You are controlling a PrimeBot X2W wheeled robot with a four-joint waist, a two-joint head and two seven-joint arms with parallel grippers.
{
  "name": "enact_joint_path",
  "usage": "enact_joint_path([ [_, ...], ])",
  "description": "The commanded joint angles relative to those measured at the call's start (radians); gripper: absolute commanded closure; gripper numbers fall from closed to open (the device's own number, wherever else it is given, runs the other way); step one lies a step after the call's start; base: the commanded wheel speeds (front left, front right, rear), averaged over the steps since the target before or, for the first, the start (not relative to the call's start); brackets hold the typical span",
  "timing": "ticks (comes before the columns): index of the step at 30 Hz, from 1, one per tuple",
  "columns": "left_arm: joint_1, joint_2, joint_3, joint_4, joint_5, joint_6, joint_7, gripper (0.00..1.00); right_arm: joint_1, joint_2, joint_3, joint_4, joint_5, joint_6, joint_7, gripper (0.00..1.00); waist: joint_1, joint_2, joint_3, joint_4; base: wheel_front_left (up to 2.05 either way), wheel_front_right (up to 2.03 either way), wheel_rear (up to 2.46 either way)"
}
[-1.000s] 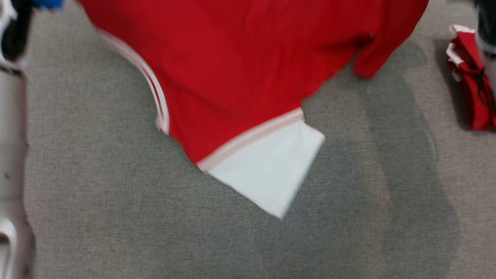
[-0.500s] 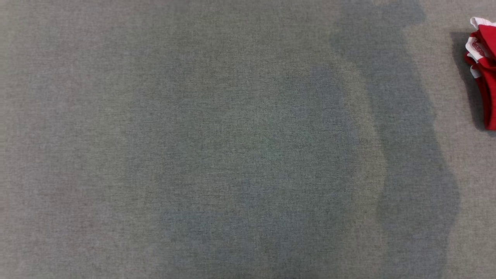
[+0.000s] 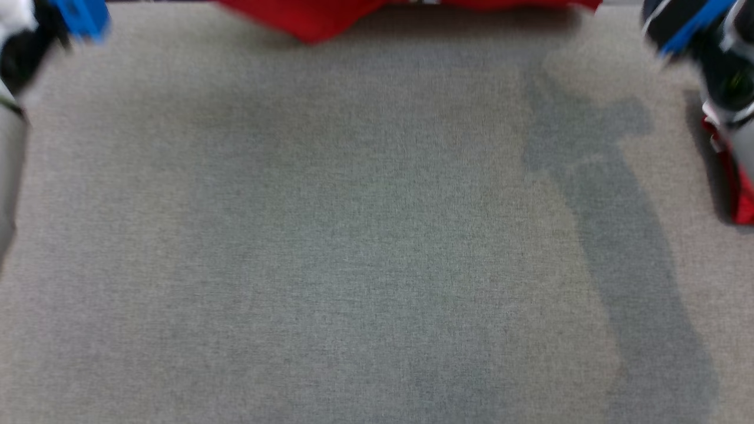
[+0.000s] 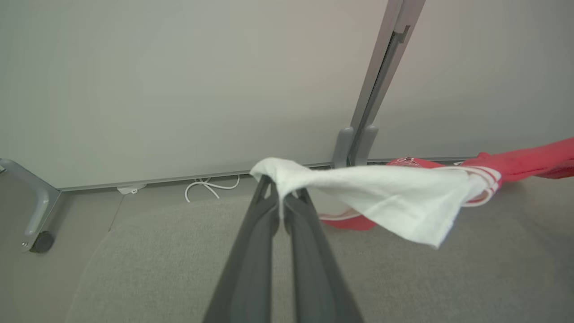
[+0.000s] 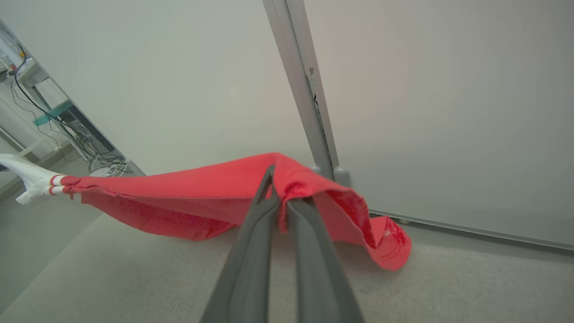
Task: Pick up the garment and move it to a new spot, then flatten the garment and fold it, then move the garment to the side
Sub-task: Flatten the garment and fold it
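The garment (image 3: 312, 17) is red with white trim and a white sleeve; its lower edge hangs at the top of the head view above the far end of the grey table. My left gripper (image 4: 281, 190) is shut on the white sleeve (image 4: 394, 197), which stretches away to the right. My right gripper (image 5: 279, 190) is shut on a red edge of the garment (image 5: 193, 193), and the cloth spans leftward toward the white sleeve (image 5: 22, 177). Blurred parts of the left arm (image 3: 35, 35) and right arm (image 3: 707, 53) sit in the head view's upper corners.
A second red and white garment (image 3: 743, 194) lies bunched at the table's right edge, partly behind my right arm. The grey fabric table (image 3: 353, 235) spreads across the head view. A white wall with a grey post (image 4: 376, 85) stands beyond the table; cables (image 4: 208, 186) lie on the floor.
A second ago the garment hung large over the table's middle. Half a second ago it was out of the head view. Now its lower edge and both arms show along the top.
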Motion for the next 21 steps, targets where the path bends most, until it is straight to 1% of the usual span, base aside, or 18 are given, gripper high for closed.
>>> enact_joint_path([
  [1,0.083,0.034,-0.060,-0.049,-0.049,-0.001,0.057,1.00,0.082,-0.025,0.046,-0.028,0.031,0.000,0.044,1.00,0.0001,0.0001,-0.048,-0.011,0.00,0.00,0.00],
  [7,0.315,0.181,-0.227,-0.233,-0.197,-0.001,0.244,1.00,0.293,-0.097,0.191,-0.134,0.116,0.000,0.173,1.00,0.0001,0.0001,-0.180,-0.022,0.00,0.00,0.00],
  [13,0.546,0.313,-0.292,-0.427,-0.377,-0.001,0.421,1.00,0.452,-0.179,0.319,-0.228,0.165,0.000,0.300,1.00,0.0001,0.0001,-0.266,-0.042,0.00,0.00,0.00],
  [14,0.546,0.313,-0.292,-0.427,-0.377,-0.001,0.421,1.00,0.452,-0.179,0.319,-0.228,0.165,0.000,0.300,1.00,0.0001,0.0001,-0.266,-0.042,0.00,0.00,0.00],
  [15,0.580,0.333,-0.297,-0.461,-0.402,0.000,0.444,1.00,0.473,-0.194,0.334,-0.247,0.170,0.000,0.317,1.00,0.0001,0.0001,-0.272,-0.045,0.00,0.00,0.00],
  [18,0.683,0.395,-0.320,-0.563,-0.455,0.024,0.507,1.00,0.525,-0.239,0.371,-0.301,0.178,0.000,0.352,1.00,0.0001,0.0001,-0.286,-0.053,0.00,0.00,0.00],
  [21,0.766,0.449,-0.330,-0.673,-0.494,0.060,0.533,1.00,0.585,-0.285,0.402,-0.350,0.176,0.000,0.369,1.00,0.0001,0.0001,-0.301,-0.053,0.00,0.00,0.00],
])
